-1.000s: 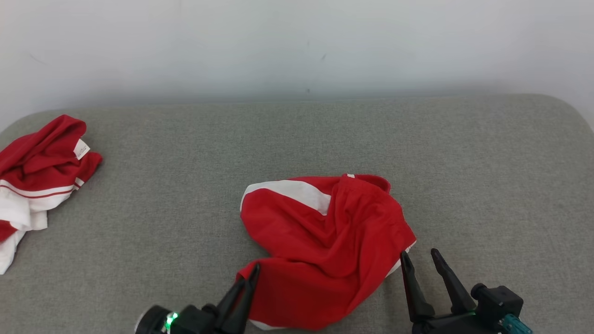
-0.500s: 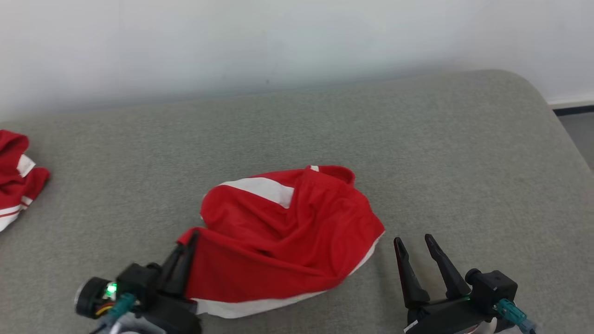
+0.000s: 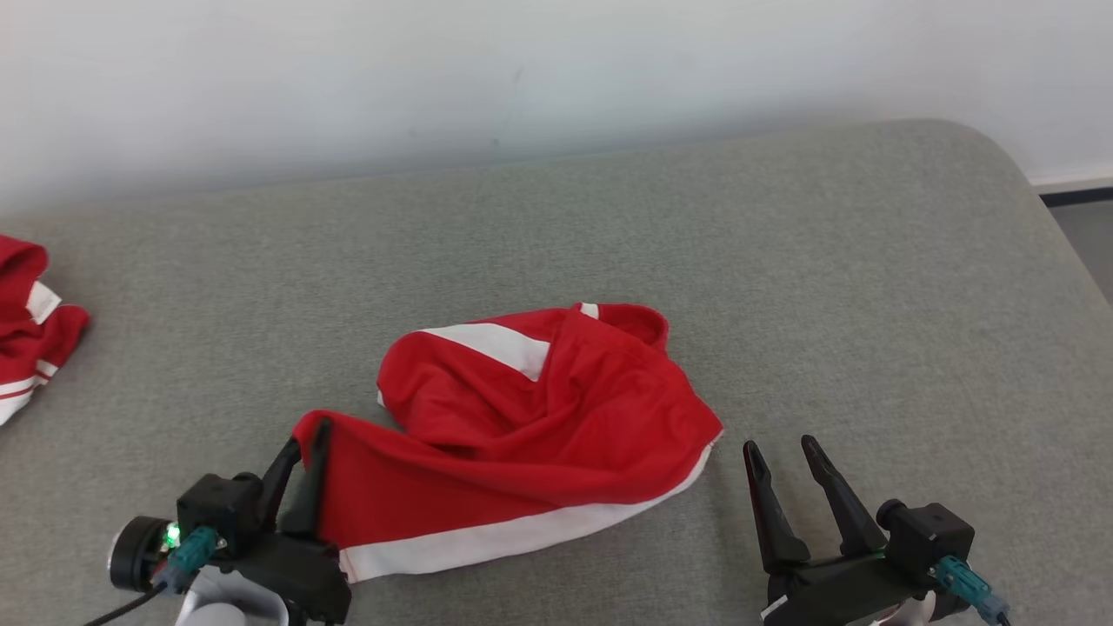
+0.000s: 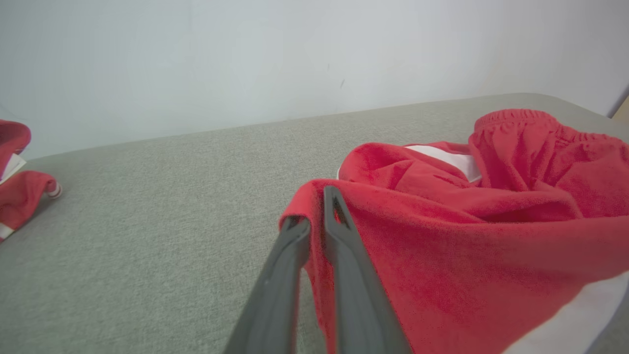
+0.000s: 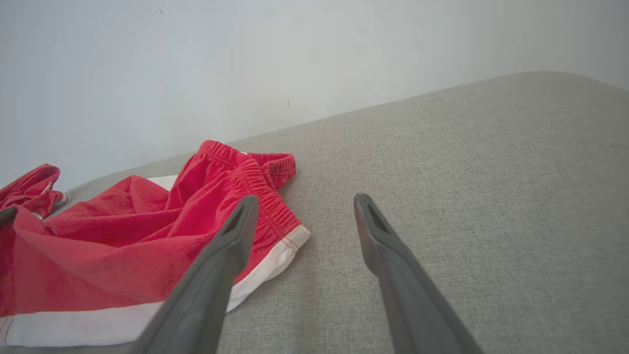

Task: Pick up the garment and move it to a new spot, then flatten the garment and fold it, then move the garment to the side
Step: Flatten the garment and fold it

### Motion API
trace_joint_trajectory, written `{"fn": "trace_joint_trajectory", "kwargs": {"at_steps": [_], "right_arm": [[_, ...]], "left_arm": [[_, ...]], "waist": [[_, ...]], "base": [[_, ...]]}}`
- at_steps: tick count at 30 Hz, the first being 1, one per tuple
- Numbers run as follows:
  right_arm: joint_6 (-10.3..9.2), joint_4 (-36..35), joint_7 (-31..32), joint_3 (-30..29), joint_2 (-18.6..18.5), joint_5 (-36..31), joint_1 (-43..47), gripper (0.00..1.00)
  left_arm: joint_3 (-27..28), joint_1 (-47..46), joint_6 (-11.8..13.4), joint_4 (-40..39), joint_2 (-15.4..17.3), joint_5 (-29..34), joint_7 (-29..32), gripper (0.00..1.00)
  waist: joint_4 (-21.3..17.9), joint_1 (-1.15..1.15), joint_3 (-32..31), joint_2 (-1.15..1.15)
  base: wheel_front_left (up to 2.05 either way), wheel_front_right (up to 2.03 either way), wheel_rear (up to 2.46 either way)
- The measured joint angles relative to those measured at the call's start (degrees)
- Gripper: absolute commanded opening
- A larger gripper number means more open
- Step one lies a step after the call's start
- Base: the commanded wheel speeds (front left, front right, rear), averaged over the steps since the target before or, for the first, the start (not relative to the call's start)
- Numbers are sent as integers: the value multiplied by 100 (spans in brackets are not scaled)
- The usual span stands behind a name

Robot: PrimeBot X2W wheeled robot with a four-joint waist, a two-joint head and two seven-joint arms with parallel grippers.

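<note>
Shorts [image 3: 539, 409] corner drawn leftward, left pincer [image 3: 306, 435] clamped

The red shorts [image 3: 539, 417] with white trim lie crumpled on the grey fabric worktop [image 3: 869, 287]. One corner is clamped between the left jaws; the hem lies just beside the right jaws. A white wall [image 3: 556, 69] stands beyond both.

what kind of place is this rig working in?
Probably an indoor test room: a grey fabric-covered table against a bare white wall, with red shorts and a red-and-white jersey laid out.
</note>
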Motion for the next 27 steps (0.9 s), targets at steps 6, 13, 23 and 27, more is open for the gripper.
{"fn": "trace_joint_trajectory", "kwargs": {"at_steps": [6,13,23,27], "right_arm": [[1,-20,1,-58,10,1,104,100],[0,-78,0,-163,16,0,183,100],[0,232,0,-261,-300,-419,136,100],[1,514,0,-149,-415,-488,12,100]], "left_arm": [[163,470,0,-391,-227,1,0,100],[182,1227,1,-938,-463,8,-1,100],[-176,1577,0,-817,-657,12,0,100],[-203,1557,0,-567,-666,-58,-1,100]], "waist": [[228,0,-103,0],[547,0,-179,0],[761,0,-194,0],[742,-1,-169,0]], "base": [[0,0,0],[0,0,0],[0,0,0],[0,0,0]]}}
